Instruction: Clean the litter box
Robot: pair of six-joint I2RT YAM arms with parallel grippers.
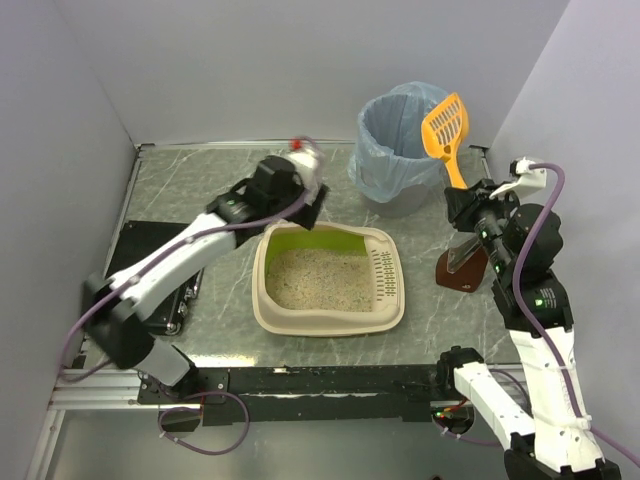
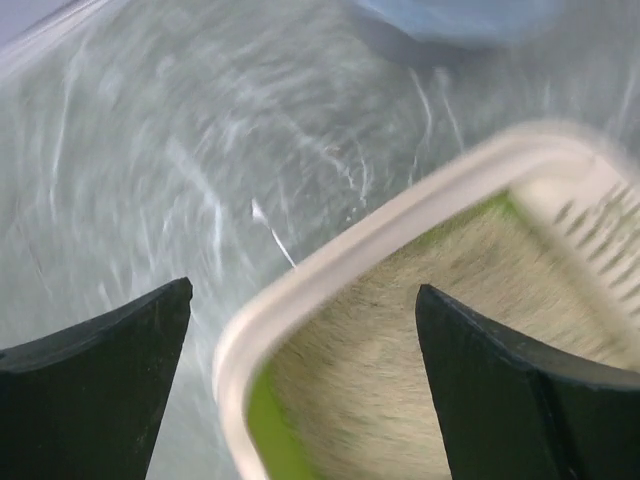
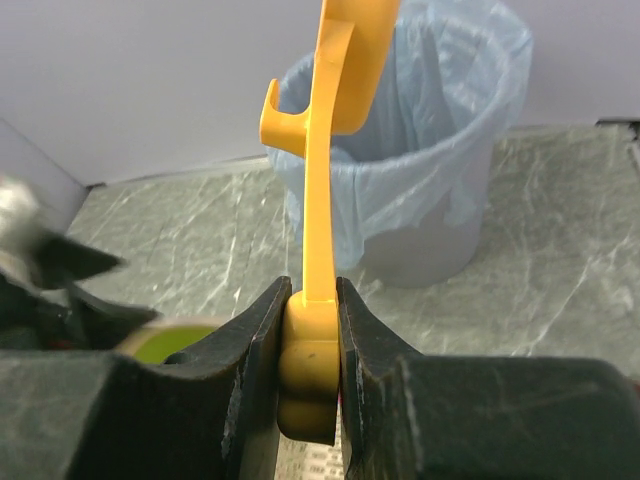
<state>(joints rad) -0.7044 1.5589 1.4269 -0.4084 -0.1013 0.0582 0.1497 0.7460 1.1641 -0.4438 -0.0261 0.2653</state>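
Observation:
The litter box (image 1: 330, 322) is a cream tray with a lime-green inner wall and beige litter, sitting mid-table. My left gripper (image 1: 310, 207) hovers over its far-left corner, open and holding nothing. In the blurred left wrist view the cream rim (image 2: 340, 262) runs between the spread fingers (image 2: 110, 380), one outside the tray and one over the litter. My right gripper (image 1: 463, 196) is shut on the handle of the orange slotted scoop (image 1: 445, 125), which stands upright beside the bin. The handle (image 3: 318, 200) rises from between the jaws of the right gripper (image 3: 312, 287).
A grey round bin (image 1: 400, 160) lined with a light-blue bag stands at the back, also in the right wrist view (image 3: 420, 200). A brown holder (image 1: 462, 270) sits right of the tray. A black pad (image 1: 140, 250) lies at the left. Walls enclose the table.

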